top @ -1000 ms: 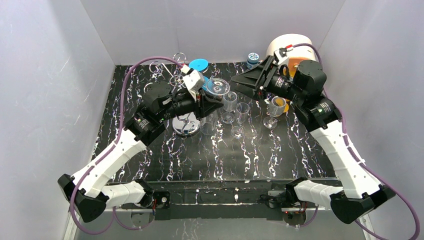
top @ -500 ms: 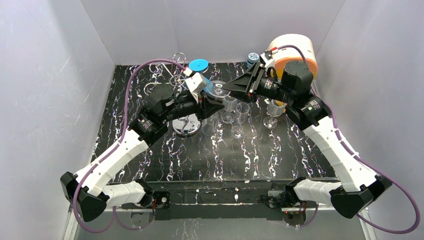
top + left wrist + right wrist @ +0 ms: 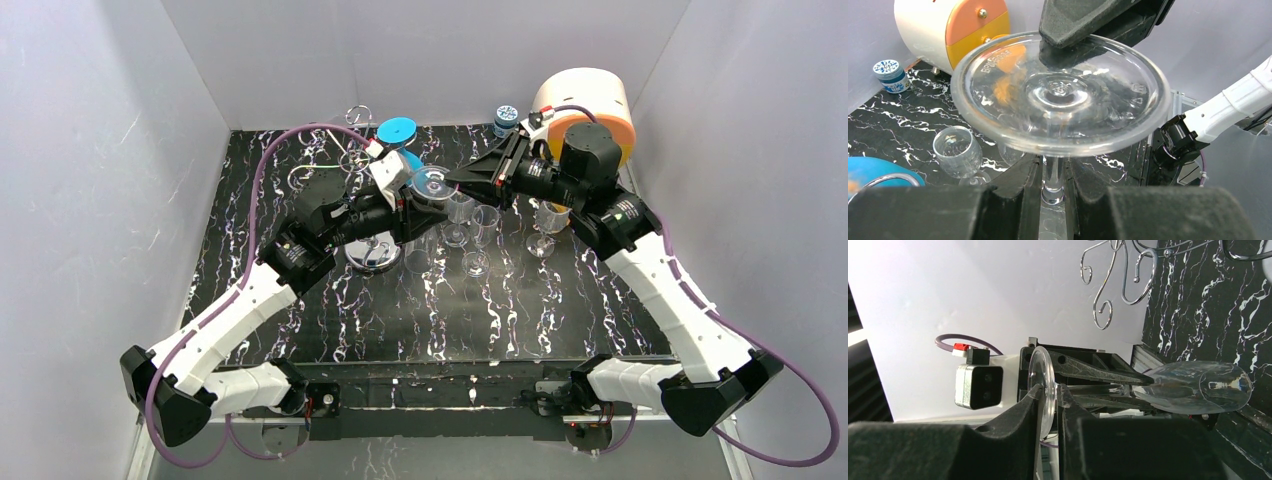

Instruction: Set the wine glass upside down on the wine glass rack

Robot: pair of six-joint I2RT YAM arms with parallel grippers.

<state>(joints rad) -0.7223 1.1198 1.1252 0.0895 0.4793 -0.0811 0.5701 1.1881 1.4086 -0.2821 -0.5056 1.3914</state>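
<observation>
The clear wine glass (image 3: 433, 181) is held in the air upside down, above the table's back middle. My left gripper (image 3: 418, 200) is shut on its stem (image 3: 1053, 172), and the round foot (image 3: 1060, 92) faces the left wrist camera. From the right, my right gripper (image 3: 452, 180) is closing on the foot's rim (image 3: 1042, 385), one finger on each face of the disc. The bowl (image 3: 1198, 387) points away from it. The wine glass rack stands behind the left arm, showing its chrome base (image 3: 371, 251), top loop (image 3: 358, 113) and scroll arms (image 3: 1108, 275).
Three other clear glasses (image 3: 459, 205) (image 3: 485, 225) (image 3: 552, 215) stand upright on the black marbled table under the grippers. At the back are a blue disc (image 3: 397, 130), a blue-capped jar (image 3: 506, 118) and a white and orange drum (image 3: 590, 100).
My right gripper has moved left to the glass's foot and nearly closed its jaws over the rim. The left gripper has kept hold of the stem, shifting only slightly.
</observation>
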